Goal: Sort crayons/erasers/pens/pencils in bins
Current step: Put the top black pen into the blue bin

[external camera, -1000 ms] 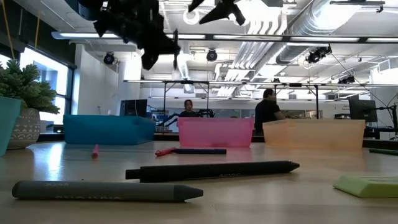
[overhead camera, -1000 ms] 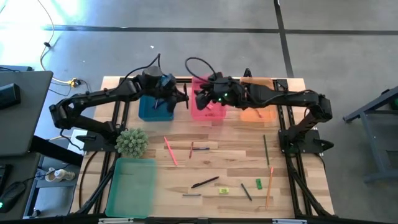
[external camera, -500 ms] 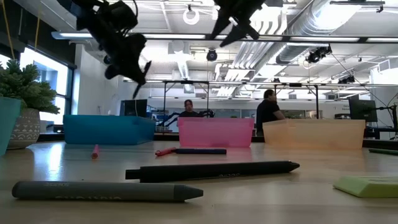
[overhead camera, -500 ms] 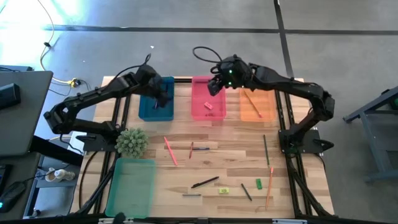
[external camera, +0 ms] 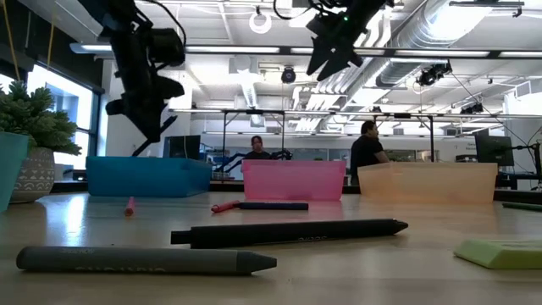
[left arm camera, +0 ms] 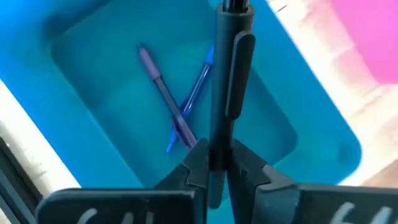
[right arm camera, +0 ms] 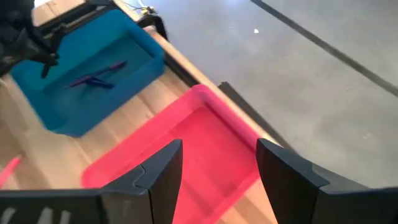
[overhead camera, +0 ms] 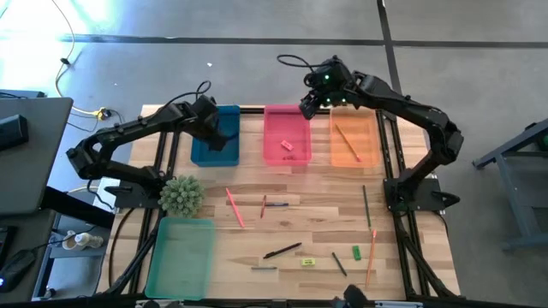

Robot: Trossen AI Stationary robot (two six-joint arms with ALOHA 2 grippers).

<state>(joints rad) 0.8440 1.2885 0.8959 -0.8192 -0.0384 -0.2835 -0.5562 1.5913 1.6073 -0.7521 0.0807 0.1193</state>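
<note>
Left wrist view: a black pen [left arm camera: 225, 87] is clamped between the narrow fingers [left arm camera: 198, 163] of the left claw [left arm camera: 214, 167], its barrel standing out over the blue bin [left arm camera: 74, 162]. Two pens, one purple [left arm camera: 163, 99] and one blue [left arm camera: 193, 96], are seen lying crossed on the floor of that bin. From above, the left claw [overhead camera: 214, 133] is placed over the blue bin [overhead camera: 195, 154] at the far side of the desk [overhead camera: 317, 222].

The pink bin [overhead camera: 272, 150] is set just beside the blue one, with a small eraser [overhead camera: 287, 145] lying in it, and the orange bin [overhead camera: 370, 145] beside that holds an orange pencil [overhead camera: 346, 141]. The right claw [overhead camera: 310, 104] is held wide and empty above the far edge of the pink bin; in the right wrist view its spread fingers [right arm camera: 163, 171] frame the pink bin [right arm camera: 149, 155].

On the bare desk, a pink crayon [overhead camera: 234, 208] and a red stick crossed by a dark one [overhead camera: 267, 204] are seen in the middle. A black pen [overhead camera: 282, 251], a grey crayon [overhead camera: 264, 268], a yellow eraser [overhead camera: 308, 262], a green eraser [overhead camera: 356, 252], a dark pencil [overhead camera: 339, 263], a green pencil [overhead camera: 366, 205] and an orange pencil [overhead camera: 372, 255] are scattered nearer the front. The light green bin [overhead camera: 163, 274] is placed at the front left corner, with a potted plant [overhead camera: 181, 196] behind it.
</note>
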